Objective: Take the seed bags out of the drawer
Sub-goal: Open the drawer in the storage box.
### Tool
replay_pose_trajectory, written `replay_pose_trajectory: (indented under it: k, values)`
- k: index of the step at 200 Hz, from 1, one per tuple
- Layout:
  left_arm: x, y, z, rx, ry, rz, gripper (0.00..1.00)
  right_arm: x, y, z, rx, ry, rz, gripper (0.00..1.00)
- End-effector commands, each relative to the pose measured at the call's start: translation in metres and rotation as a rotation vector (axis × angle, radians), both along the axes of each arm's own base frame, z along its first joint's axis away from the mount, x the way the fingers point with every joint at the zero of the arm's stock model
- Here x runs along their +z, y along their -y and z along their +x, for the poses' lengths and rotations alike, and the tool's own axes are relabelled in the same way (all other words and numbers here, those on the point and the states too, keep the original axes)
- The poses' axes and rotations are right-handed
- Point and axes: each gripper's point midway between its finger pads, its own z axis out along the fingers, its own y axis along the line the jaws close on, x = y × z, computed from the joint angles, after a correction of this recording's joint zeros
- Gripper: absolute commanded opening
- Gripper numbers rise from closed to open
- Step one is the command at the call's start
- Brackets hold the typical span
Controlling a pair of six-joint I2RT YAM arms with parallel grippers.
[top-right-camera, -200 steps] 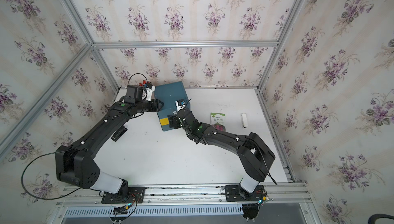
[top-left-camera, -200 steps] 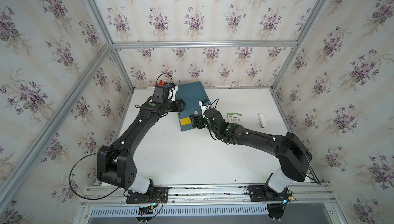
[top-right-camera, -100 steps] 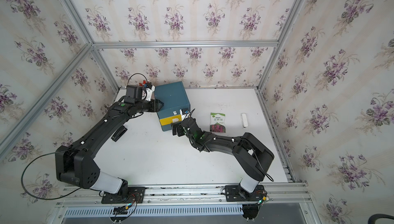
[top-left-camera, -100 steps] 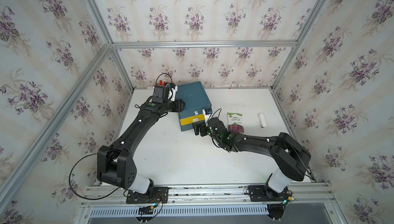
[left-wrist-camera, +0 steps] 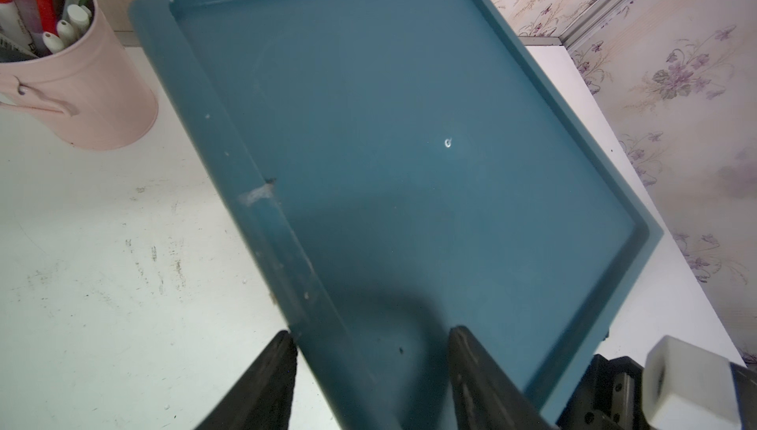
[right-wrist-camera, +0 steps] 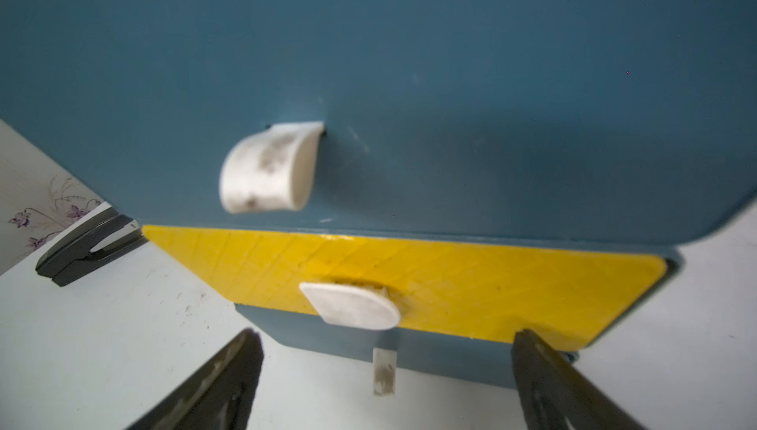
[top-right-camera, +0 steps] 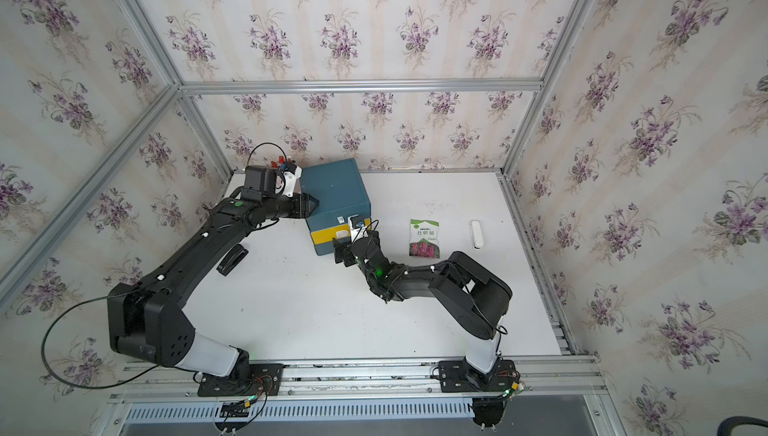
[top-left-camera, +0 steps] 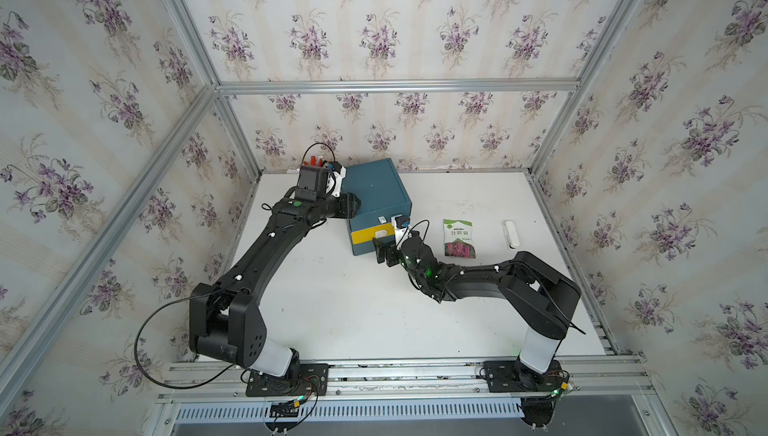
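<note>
A: Papered in purple sprigs on every side, floored with a white tabletop point(top-left-camera: 332, 313). Found the blue cabinet point(top-left-camera: 376, 191) at the tips of both grippers, shut at every front.

B: Checked the right gripper point(right-wrist-camera: 387, 336)?

A: Spread wide, gripping nothing, hovering just short of the yellow drawer point(right-wrist-camera: 471, 280). Caught its white tab point(right-wrist-camera: 350, 305) straight ahead between the fingers point(right-wrist-camera: 229, 379), slightly off the midline.

B: And the left gripper point(left-wrist-camera: 372, 333)?

A: Pinched over the cabinet's raised top rim, one finger outside the wall, one on the lid. Looked like bracing.

B: And the goods?

A: Saw only one seed bag point(top-left-camera: 459, 238), flat on the table behind the right gripper's wrist, touched by neither gripper. Judged the rest shut inside; could not tell behind which front.

B: Judged the step in hand as opening that drawer, then?

A: Probably. Needed to shift sideways until centred on the tab, then ease forward until both pads passed its edges before closing. Needed to draw straight back along the wrist's own line, never upward, with the left pinch held firm against dragging the cabinet. Risked slipping off so shallow a tab by closing early.
</note>
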Motion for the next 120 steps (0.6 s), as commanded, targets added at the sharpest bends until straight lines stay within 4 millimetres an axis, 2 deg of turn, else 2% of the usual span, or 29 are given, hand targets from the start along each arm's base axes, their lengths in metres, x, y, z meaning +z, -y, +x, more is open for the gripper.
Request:
replay_pose_trajectory:
  k: [1, 57, 120]
  values:
    - [-0.049, -0.011, -0.041, -0.034, -0.232, 0.093, 0.62, 0.011, -0.002, 0.008, -0.032, 0.056, 0.010, 0.97]
    - [-0.048, -0.011, -0.039, -0.040, -0.233, 0.090, 0.62, 0.013, -0.003, 0.017, -0.085, 0.085, -0.009, 0.93]
    - [-0.049, -0.013, -0.039, -0.044, -0.240, 0.089, 0.62, 0.011, -0.006, 0.020, -0.094, 0.085, -0.018, 0.83]
